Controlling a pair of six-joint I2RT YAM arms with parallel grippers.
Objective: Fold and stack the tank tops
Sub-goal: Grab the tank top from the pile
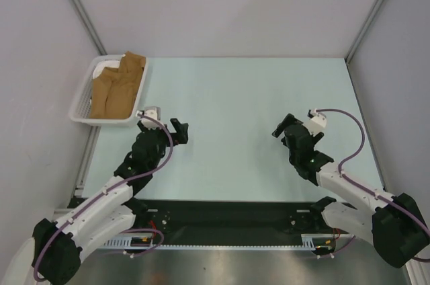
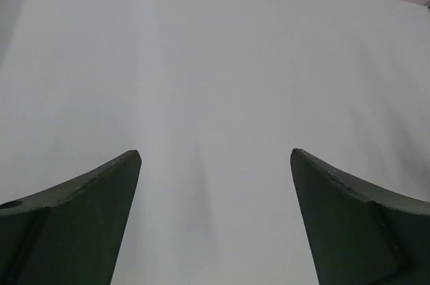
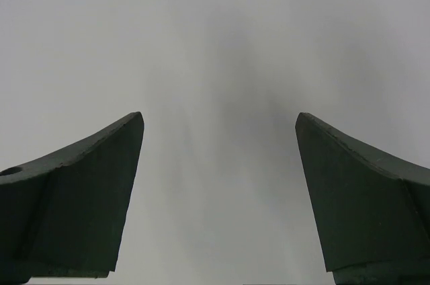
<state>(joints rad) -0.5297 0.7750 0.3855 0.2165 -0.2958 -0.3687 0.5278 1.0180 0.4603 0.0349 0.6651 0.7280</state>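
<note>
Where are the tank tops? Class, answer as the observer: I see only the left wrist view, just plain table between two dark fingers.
Observer: The tan top lies bunched in a white basket at the far left of the table.
Operator: And the white top?
Observer: Only a white patch shows under the tan one in the basket; I cannot tell whether it is that top.
Operator: What about the right hand?
Observer: The right hand is open over the table and holds nothing. It is well apart from the left hand, which is also open.
</note>
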